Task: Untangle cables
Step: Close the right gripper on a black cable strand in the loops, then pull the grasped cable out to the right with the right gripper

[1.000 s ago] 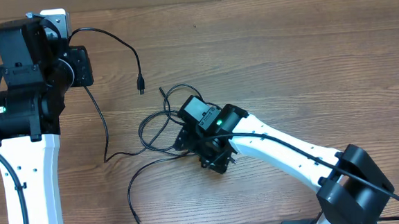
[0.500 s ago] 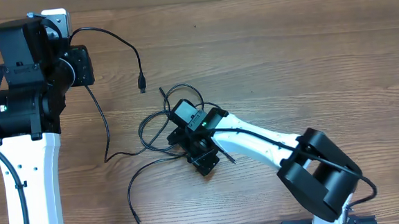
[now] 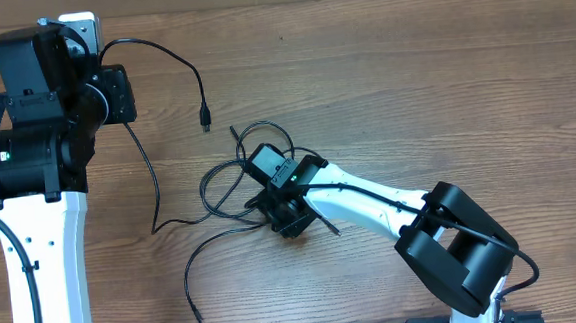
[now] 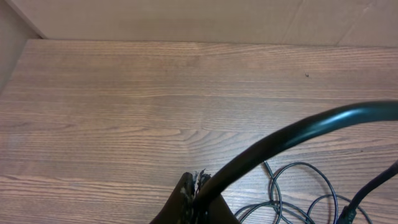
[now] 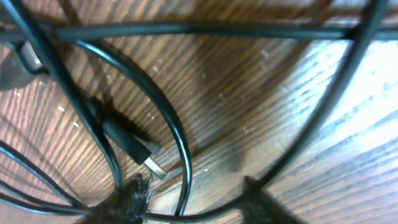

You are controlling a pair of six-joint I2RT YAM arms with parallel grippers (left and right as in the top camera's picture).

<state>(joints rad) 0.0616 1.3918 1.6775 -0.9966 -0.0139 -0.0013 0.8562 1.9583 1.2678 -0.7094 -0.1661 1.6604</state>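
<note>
Handling: cables (image 3: 223, 166) look thin, light and floppy. Pulling one loop will likely drag its neighbours. The smooth sheath may slip through a loose pinch.
Where to grip: best guess is a free strand just behind the plug (image 5: 152, 165) lying close under the right hand (image 3: 290, 224), not on a crossing.
Cables location: a knot of loops on the bench (image 3: 413, 74), under the right hand and spreading from it toward the left arm. One strand runs well away from the right hand to the left hand (image 3: 118, 92). A loose plug end (image 3: 203, 120) lies apart from the right hand, between it and the left hand.
Right hand: fingers (image 5: 127, 202) stand apart low over the knot with a strand crossing the gap. No pinch is visible.
Left hand: closed tight, with a cable rising from its tips (image 4: 196, 190).
Hidden: the right arm covers the middle of the knot, so which strand goes over which is unclear. Cable count is uncertain. The right wrist view is blurred at its edges. The left wrist view cuts off most of the loops.
</note>
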